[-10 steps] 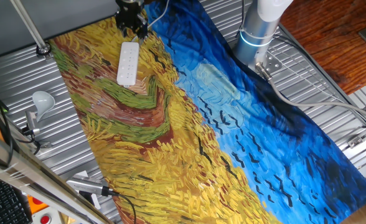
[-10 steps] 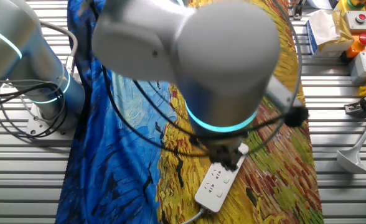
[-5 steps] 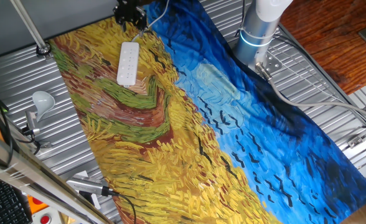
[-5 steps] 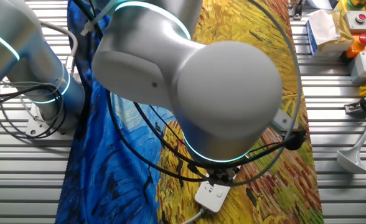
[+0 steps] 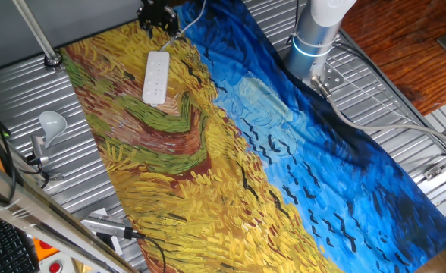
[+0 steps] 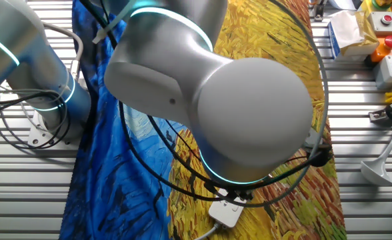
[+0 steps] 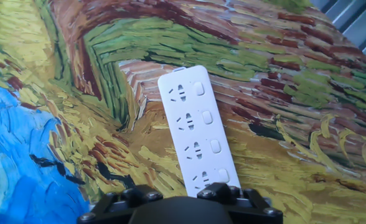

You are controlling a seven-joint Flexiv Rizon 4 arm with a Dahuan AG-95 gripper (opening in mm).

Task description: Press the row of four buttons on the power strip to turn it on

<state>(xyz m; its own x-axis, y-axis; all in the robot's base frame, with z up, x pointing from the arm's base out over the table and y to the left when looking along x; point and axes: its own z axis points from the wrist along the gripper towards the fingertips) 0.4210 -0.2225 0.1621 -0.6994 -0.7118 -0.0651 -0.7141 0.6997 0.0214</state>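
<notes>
The power strip [image 5: 156, 77] is a white oblong bar lying on the yellow part of the painted cloth. The hand view looks down its length, and the strip [image 7: 195, 127] runs from the picture's middle to the bottom edge. The row of four buttons [image 7: 211, 132] runs along its right side, one pale switch beside each socket. My gripper [image 5: 157, 15] hangs dark above the strip's far end, clear of it. Only the gripper's black body [image 7: 180, 208] shows at the bottom of the hand view; its fingertips are hidden. In the other fixed view the arm covers all but the strip's near end [image 6: 226, 212].
The painted cloth [image 5: 246, 159] covers the ribbed metal table. A white ladle lies left of the cloth. The robot base [image 5: 314, 38] stands at the back right. A thin pole [image 5: 35, 32] rises at the back left. Button boxes [image 6: 386, 27] sit at one corner.
The gripper has risen from the strip's far end towards the picture's top edge. In the other fixed view the arm's big joint has swung lower, hiding more of the strip.
</notes>
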